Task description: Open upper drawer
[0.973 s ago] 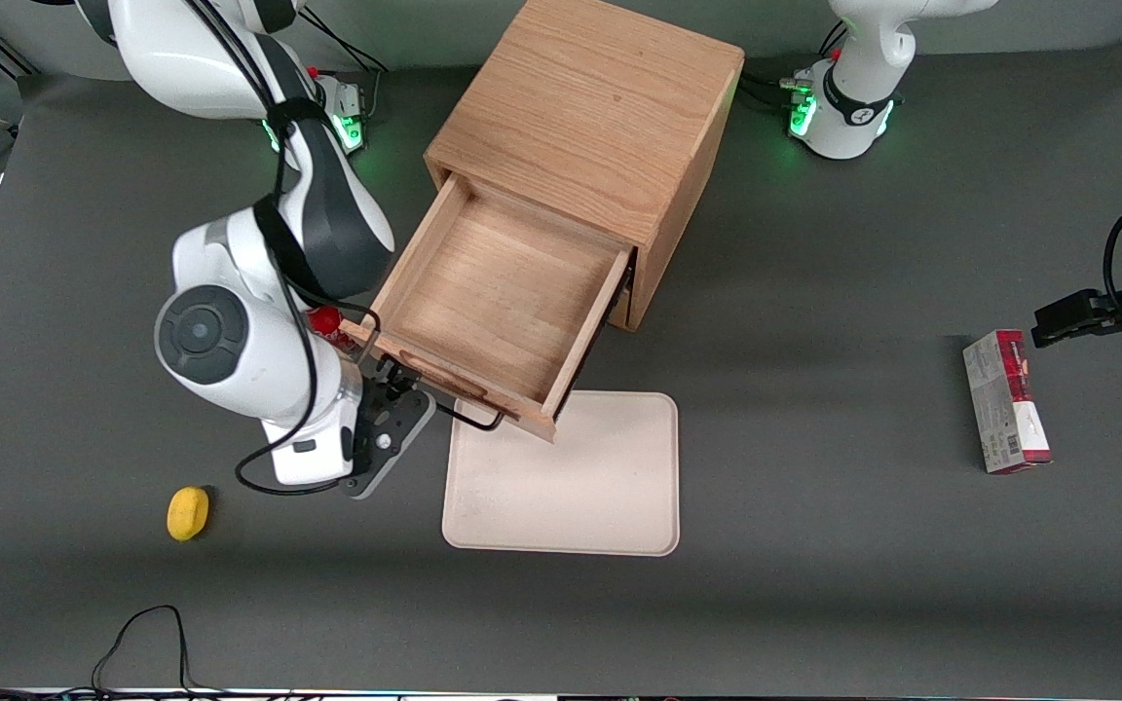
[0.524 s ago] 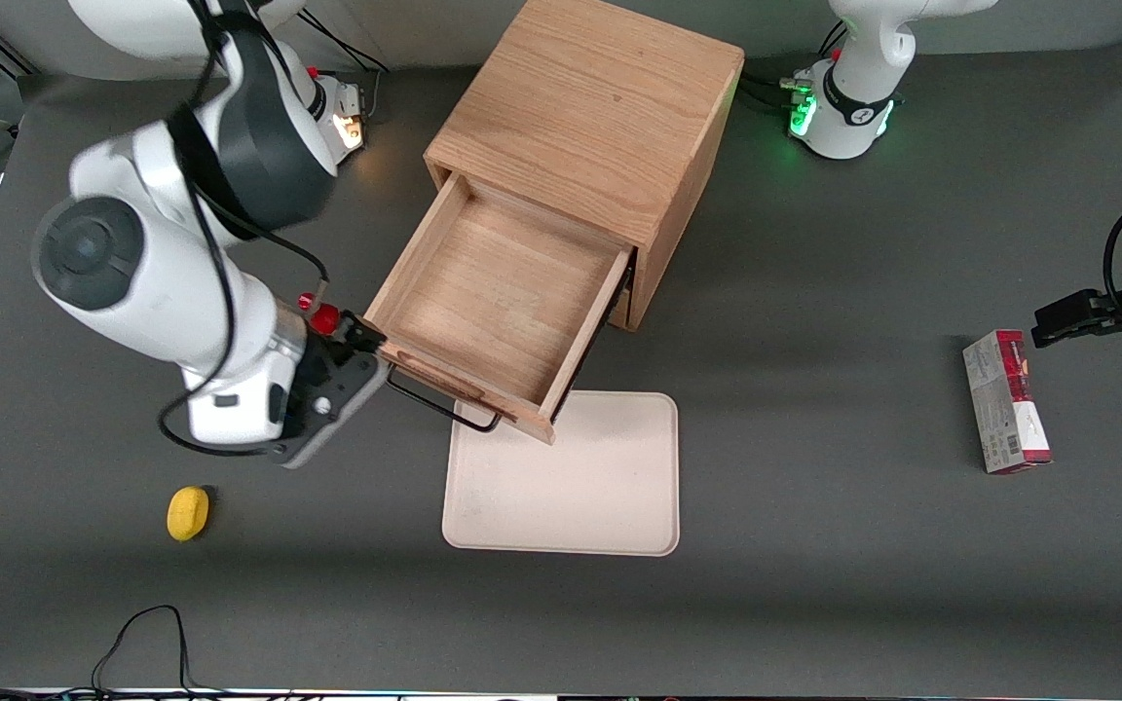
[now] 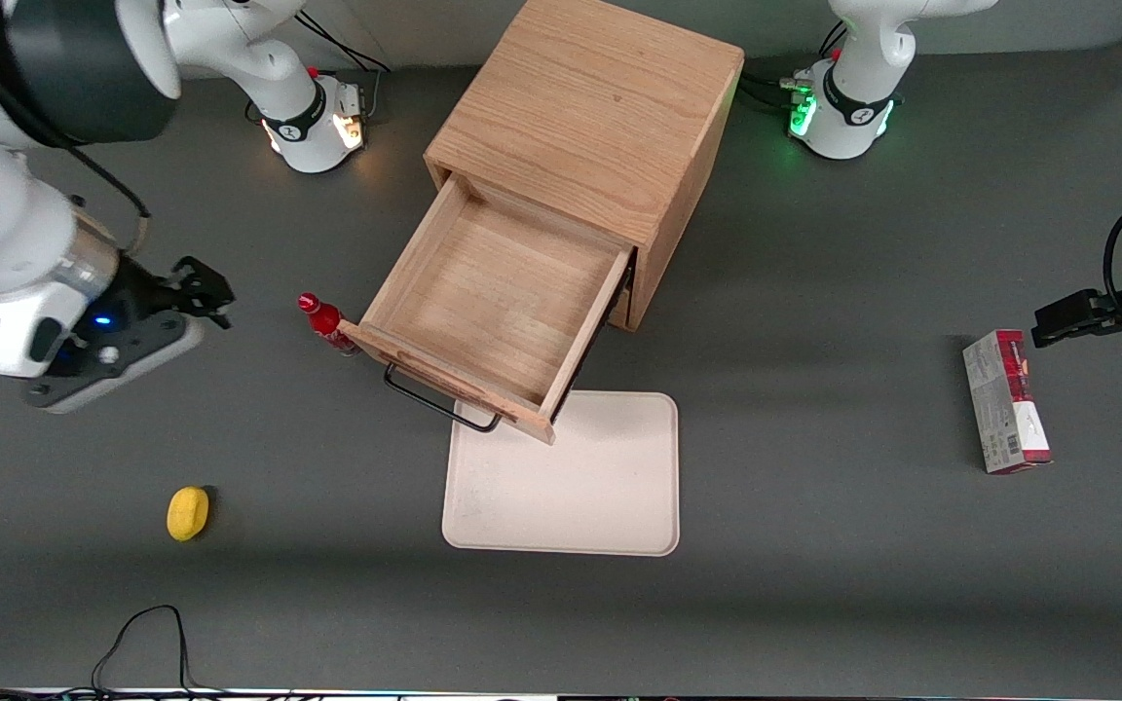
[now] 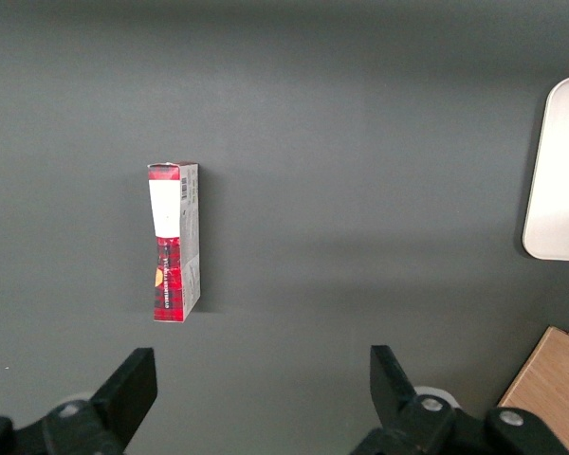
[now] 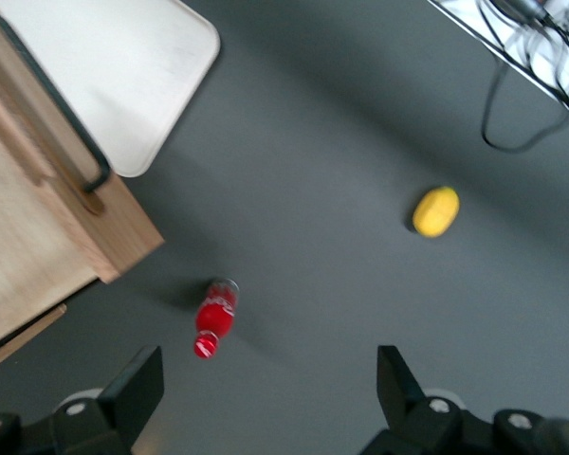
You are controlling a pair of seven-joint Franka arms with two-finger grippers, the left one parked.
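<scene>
The upper drawer (image 3: 498, 307), the topmost light-oak tray of the boxy wooden cabinet (image 3: 588, 127), stands pulled well out of its opening, its plain wooden inside bare, its front edge hanging over the near corner of a flat cream rectangular tray (image 3: 566, 477) that lies on the dark grey table (image 3: 814, 545). Judged from this, the task looks done or nearly so. The right arm's tool (image 3: 203, 292) hangs well apart from the drawer toward the working arm's end of the table, above bare tabletop, with its two black fingers (image 5: 137, 389) spread wide and nothing between them. The drawer is stiff solid wood, probably of some weight, and should slide straight along its runners rather than lift; the sensible place to take hold is the thin black wire handle (image 3: 439, 401) on its front, hooked or pinched near the middle so the pull stays square and the box does not bind. The wire is slim and smooth, so a shallow pinch might slip. A small red bottle (image 3: 324, 319) stands just beside the drawer's front corner and could be knocked by any return, while a small yellow lemon-like fruit (image 3: 188, 512) lies nearer the front camera, well apart
</scene>
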